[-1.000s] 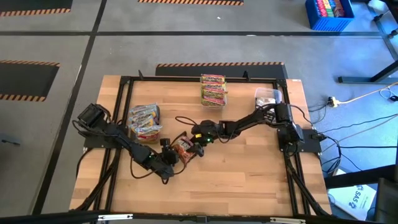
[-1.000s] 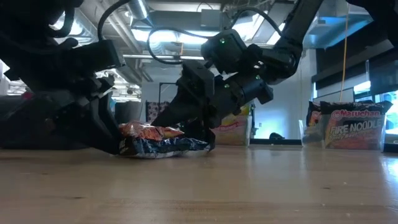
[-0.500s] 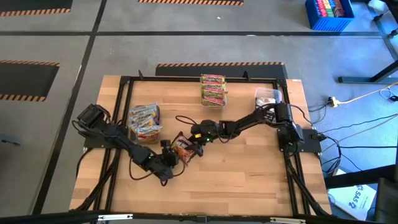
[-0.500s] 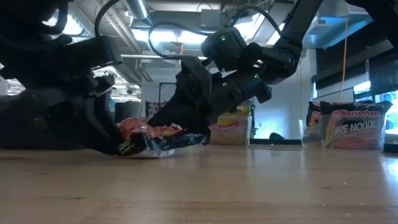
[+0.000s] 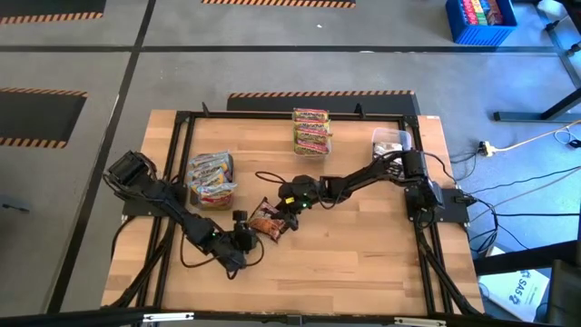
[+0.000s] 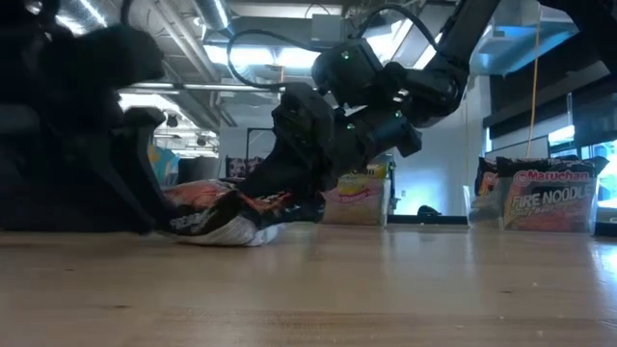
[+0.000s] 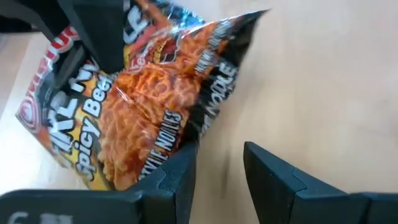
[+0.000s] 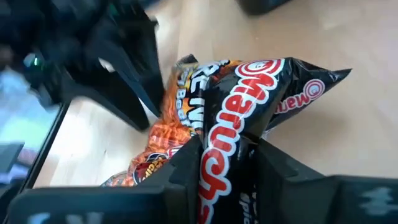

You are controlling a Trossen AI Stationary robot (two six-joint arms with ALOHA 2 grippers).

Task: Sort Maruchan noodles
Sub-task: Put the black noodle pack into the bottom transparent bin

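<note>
Only the wrist views show right end effector (image 8: 227, 165) pinching dark packet (image 8: 249, 118), left end effector (image 7: 217, 168) released.

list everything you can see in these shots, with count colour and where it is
dark packet: one, black and orange, middle of the table, its right edge pinched by the right gripper
silver-blue and yellow packets: a pile, count unclear, left part of the table
orange-red packets: a stack, about three, far edge of the table
clear tub: one, far right corner of the table
table: one, light wood with a black frame
blue crate: one, on the floor beyond the table, at right
left gripper: dark, open, just beside the dark packet, not holding it
right gripper: dark, shut on the dark packet, at the table's middle
</note>
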